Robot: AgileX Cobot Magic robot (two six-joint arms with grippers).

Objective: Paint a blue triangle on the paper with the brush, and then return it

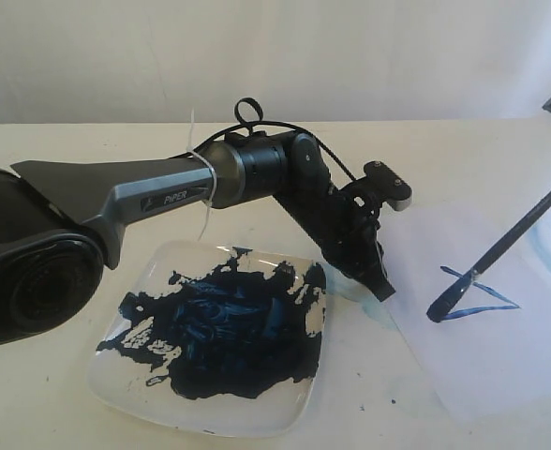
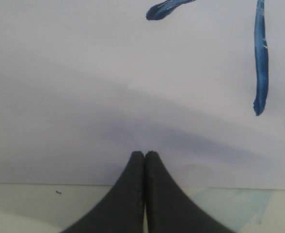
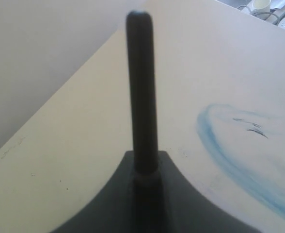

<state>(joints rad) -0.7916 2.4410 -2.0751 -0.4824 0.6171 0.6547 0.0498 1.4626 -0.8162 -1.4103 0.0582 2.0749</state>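
Pale table (image 1: 88, 150); right hand (image 3: 145, 170) seemingly grips brush (image 1: 510, 239).

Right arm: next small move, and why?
Probably drag the brush tip across the paper to join the loose strokes: the blue triangle looks unclosed, the right gripper is shut on the brush, and the shut left gripper appears to pin the sheet.

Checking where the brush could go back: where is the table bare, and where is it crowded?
Bare table runs behind the left arm to the wall; a narrow strip lies between plate and paper. Crowded: the left gripper at the paper's edge, and the brush over the blue triangle.
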